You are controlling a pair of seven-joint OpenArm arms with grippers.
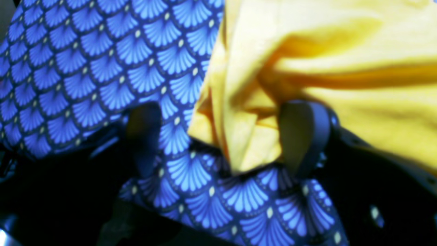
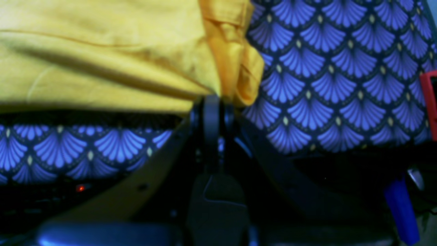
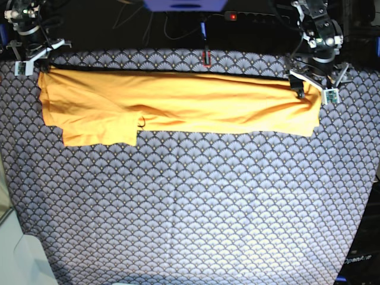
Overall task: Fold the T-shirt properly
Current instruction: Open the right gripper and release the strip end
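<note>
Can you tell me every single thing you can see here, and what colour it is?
T-shirt: one, yellow-orange, stretched in a long band across the far part of the table.
Tablecloth: one, blue-grey with a scallop pattern, covering the table.
Red thing: one, small, at the far edge; too small to tell what.
Left gripper: one, dark, fingers apart around a shirt corner.
Right gripper: one, dark, pinching the shirt's other end.

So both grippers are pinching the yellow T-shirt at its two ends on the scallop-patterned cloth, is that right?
Not quite. Only the right gripper is shut on the T-shirt. The left gripper has its jaws spread apart, the fabric loose between them; the left wrist view shows this. The rest holds: the shirt lies stretched across the scallop-patterned cloth, a gripper at each end.
</note>
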